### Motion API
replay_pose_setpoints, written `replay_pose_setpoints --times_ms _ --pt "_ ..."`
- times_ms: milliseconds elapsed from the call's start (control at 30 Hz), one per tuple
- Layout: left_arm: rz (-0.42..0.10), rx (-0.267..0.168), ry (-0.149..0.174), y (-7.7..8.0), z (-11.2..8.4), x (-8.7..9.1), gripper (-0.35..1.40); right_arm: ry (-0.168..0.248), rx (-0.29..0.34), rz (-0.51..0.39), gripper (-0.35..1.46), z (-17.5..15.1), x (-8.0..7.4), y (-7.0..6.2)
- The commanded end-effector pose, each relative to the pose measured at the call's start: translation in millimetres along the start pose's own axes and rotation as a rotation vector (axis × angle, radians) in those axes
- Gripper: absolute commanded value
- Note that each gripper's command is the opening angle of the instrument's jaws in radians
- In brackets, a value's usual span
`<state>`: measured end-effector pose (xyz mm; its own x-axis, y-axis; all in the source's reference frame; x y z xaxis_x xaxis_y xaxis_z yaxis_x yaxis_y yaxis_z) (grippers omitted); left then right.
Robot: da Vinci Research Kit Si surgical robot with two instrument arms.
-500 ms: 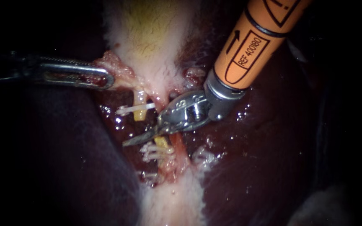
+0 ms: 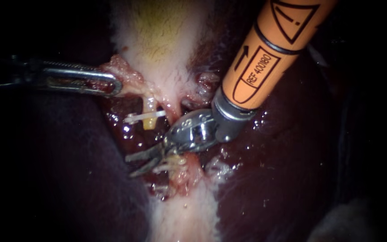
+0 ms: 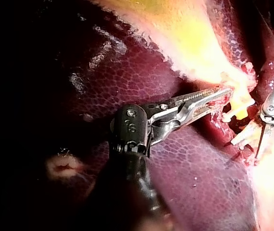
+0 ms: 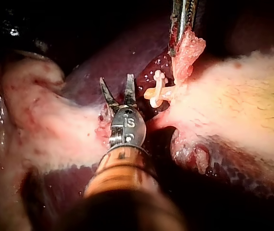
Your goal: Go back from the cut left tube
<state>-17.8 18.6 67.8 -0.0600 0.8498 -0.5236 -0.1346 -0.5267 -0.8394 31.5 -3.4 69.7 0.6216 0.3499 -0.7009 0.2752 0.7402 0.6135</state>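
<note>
The cut tube shows as two yellow stubs: an upper stub [image 2: 148,118] carrying a white clip [image 2: 136,118], and a lower stub [image 2: 174,162] with white clips. My right instrument [image 2: 130,166], on an orange shaft, has its blades open just over the lower stub, with nothing between them. In the right wrist view the open blades [image 4: 118,85] sit beside the clipped upper stub [image 4: 157,92]. My left instrument [image 2: 115,85] is shut on pink gallbladder tissue [image 2: 124,71] above the cut. The left wrist view shows its jaws [image 3: 219,96] closed on that tissue.
Dark liver [image 2: 283,170] surrounds the field on both sides. The pale gallbladder [image 2: 157,40] runs upward from the cut, and a pale tissue band [image 2: 184,215] continues below. A pink strand [image 2: 194,162] lies right of the lower stub.
My right instrument's blades have opened, and its tip and wrist have shifted slightly down and left over the lower stub. The left instrument and its hold are unchanged.
</note>
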Motion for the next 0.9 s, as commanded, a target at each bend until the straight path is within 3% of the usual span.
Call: replay_pose_setpoints --times_ms 33,267,400,467,567,767,900 --pt "0.0 -0.001 0.0 0.0 0.0 0.0 -0.35 0.002 -0.002 0.0 0.88 -0.1 0.1 0.0" --pt "0.0 -0.001 0.0 0.0 0.0 0.0 -0.35 0.004 -0.01 0.0 1.11 -0.1 0.1 -0.1" --pt "0.0 -0.001 0.0 0.0 0.0 0.0 -0.35 0.015 -0.058 0.001 1.3 -0.4 0.3 -0.7" --pt "0.0 -0.001 0.0 -0.1 0.0 0.0 -0.35 0.035 -0.137 0.005 1.41 -1.2 0.3 -1.4" --pt "0.0 -0.002 0.0 -0.2 -0.1 0.0 -0.35 0.067 -0.277 0.041 1.43 -3.3 0.5 -2.8" --pt "0.0 -0.002 -0.001 -0.4 -0.2 0.0 -0.35 0.063 -0.41 0.003 1.43 -9.1 0.2 -4.6" --pt "0.0 -0.002 -0.001 -0.4 -0.2 0.0 -0.35 0.059 -0.45 0.022 1.45 -12.6 -0.9 -5.3"
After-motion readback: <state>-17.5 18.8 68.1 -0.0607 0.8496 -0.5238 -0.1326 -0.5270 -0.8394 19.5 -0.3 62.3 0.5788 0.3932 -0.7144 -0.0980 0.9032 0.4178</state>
